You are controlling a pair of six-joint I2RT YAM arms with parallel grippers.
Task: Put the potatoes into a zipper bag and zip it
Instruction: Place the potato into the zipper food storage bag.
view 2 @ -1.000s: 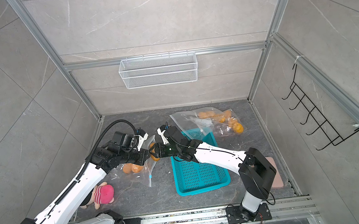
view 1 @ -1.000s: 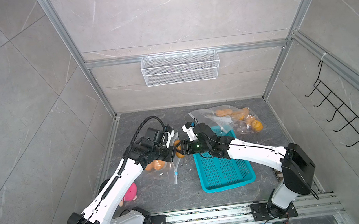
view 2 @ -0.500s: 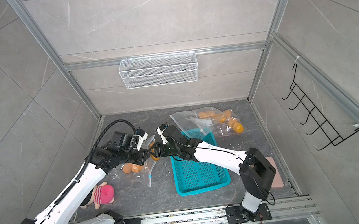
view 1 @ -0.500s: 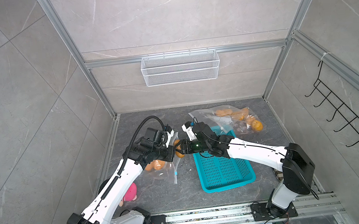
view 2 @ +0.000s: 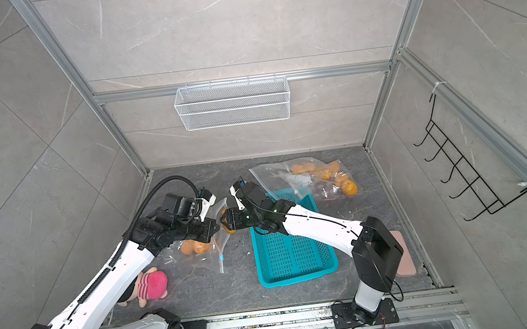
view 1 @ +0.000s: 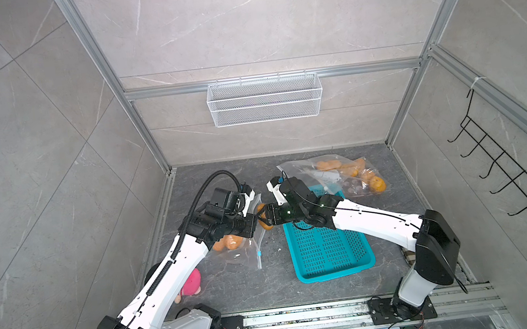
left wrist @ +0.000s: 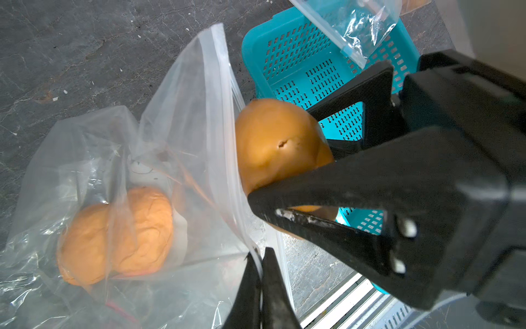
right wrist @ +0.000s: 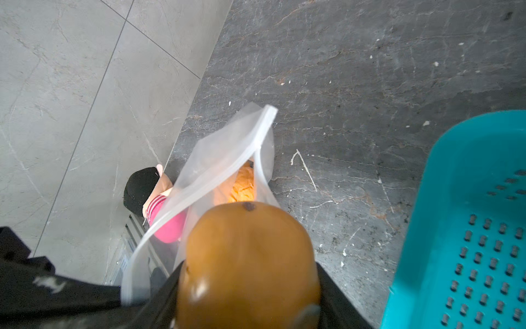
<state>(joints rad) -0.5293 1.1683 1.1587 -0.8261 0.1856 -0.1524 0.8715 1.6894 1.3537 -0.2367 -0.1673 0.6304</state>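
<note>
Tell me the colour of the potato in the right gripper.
The potato is glossy brownish-orange with one small dark spot; the right wrist view shows it best.

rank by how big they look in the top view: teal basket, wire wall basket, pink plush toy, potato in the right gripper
1. teal basket
2. wire wall basket, mounted higher, so nearness may inflate it
3. pink plush toy
4. potato in the right gripper, partly hidden

The left arm (view 1: pixel 178 259) and right arm (view 1: pixel 373 223) wore white shells between black joints. A ribbed black cable (view 1: pixel 219 173) looped behind the left gripper (left wrist: pixel 259 256). A thin wire (view 1: pixel 362 209) trailed back from the right gripper (view 1: pixel 263 216), whose black triangular fingers (left wrist: pixel 355 199) bore pale screws (left wrist: pixel 408 228).
</note>
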